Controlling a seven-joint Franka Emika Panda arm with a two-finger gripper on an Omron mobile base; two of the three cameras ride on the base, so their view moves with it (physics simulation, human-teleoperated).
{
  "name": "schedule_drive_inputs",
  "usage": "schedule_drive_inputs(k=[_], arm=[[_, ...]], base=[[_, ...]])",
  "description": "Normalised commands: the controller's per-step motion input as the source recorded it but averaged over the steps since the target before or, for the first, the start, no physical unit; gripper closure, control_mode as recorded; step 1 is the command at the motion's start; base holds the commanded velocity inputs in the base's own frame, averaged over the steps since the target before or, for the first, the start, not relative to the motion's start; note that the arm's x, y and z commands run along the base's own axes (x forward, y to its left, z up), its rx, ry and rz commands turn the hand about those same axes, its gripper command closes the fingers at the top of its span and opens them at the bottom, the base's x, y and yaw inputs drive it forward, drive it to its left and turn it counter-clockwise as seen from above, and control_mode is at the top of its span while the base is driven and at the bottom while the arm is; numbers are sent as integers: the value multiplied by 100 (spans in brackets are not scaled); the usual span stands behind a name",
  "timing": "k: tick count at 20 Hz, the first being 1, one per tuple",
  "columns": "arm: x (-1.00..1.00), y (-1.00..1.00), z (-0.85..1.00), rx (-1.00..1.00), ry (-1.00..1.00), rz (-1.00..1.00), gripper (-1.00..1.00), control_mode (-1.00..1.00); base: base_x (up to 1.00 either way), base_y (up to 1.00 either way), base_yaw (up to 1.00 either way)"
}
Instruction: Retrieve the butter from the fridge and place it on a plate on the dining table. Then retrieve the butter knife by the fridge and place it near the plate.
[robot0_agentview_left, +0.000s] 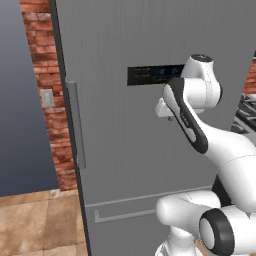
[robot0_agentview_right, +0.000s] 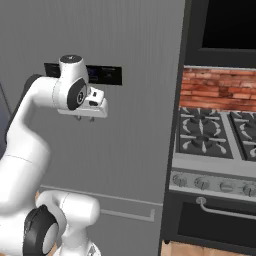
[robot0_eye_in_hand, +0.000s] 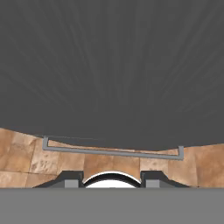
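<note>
The fridge (robot0_agentview_left: 125, 140) is a tall grey steel one and its door is closed; it has a long vertical bar handle (robot0_agentview_left: 75, 125), a dark display panel (robot0_agentview_right: 107, 75) and a bottom drawer with a horizontal handle (robot0_eye_in_hand: 112, 152). My gripper (robot0_agentview_right: 85, 119) hovers just in front of the door, a little below the display panel and pointing down. In the hand view its fingertips (robot0_eye_in_hand: 72, 180) stand apart with nothing between them, looking down the door face to the drawer handle. The butter, plate, dining table and butter knife are out of view.
A steel oven range (robot0_agentview_right: 215, 150) with burners and knobs stands right of the fridge, with red brick behind it. Left of the fridge are a brick wall (robot0_agentview_left: 50, 115) with a light switch (robot0_agentview_left: 47, 97) and tan tile floor (robot0_agentview_left: 35, 220).
</note>
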Motion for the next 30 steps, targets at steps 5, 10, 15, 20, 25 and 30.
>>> schedule_drive_inputs(k=[5, 10, 15, 20, 25, 30], arm=[[-19, 8, -11, -7, -2, 0, -100, -100], [-36, 0, -39, 0, -19, 0, -100, -100], [9, 0, -25, 0, -8, -2, -100, -100], [9, 0, 0, 0, 1, 0, -100, 100], [0, 0, 0, 0, 0, 0, -100, 100], [0, 0, 0, 0, 0, 0, -100, 100]], base=[[0, 0, 0], [0, 0, 0], [0, 0, 0], [2, 0, 0], [-38, 44, 0], [-44, 71, 0]])
